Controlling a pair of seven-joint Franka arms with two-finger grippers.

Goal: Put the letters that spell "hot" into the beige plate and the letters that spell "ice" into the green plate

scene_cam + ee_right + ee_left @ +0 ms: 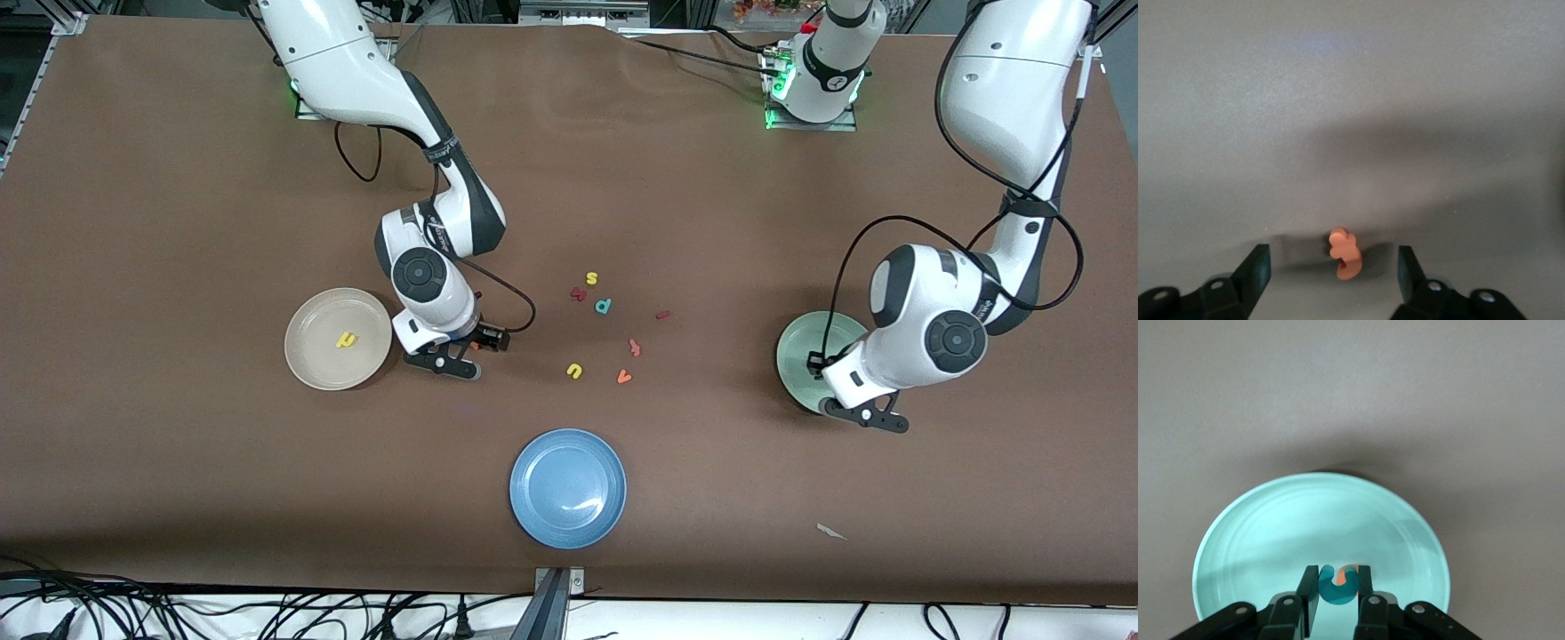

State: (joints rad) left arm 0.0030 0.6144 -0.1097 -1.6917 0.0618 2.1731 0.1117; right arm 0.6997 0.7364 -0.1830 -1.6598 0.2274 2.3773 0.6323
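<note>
My left gripper (pixel 867 416) (pixel 1338 577) hangs over the green plate (pixel 805 342) (pixel 1271 533), shut on the teal "c" (pixel 1335 592). An orange letter (pixel 1350 569), seemingly the "e", lies in that plate just past the "c". My right gripper (pixel 449 364) (pixel 1333 253) is down at the table beside the beige plate (pixel 307 356), open. An orange t-shaped letter (pixel 1345 257) stands between its fingers and touches neither. The yellow "h" (pixel 346 340) lies in the beige plate. The dark red "i" (pixel 662 314) lies on the table among the loose letters.
Loose letters lie mid-table: yellow "s" (pixel 591 279), dark red curved letter (pixel 578 293), teal "p" (pixel 603 307), yellow "u" (pixel 574 371), orange "v" (pixel 624 377), a red-orange letter (pixel 633 347). A blue plate (pixel 567 487) sits nearer the front camera.
</note>
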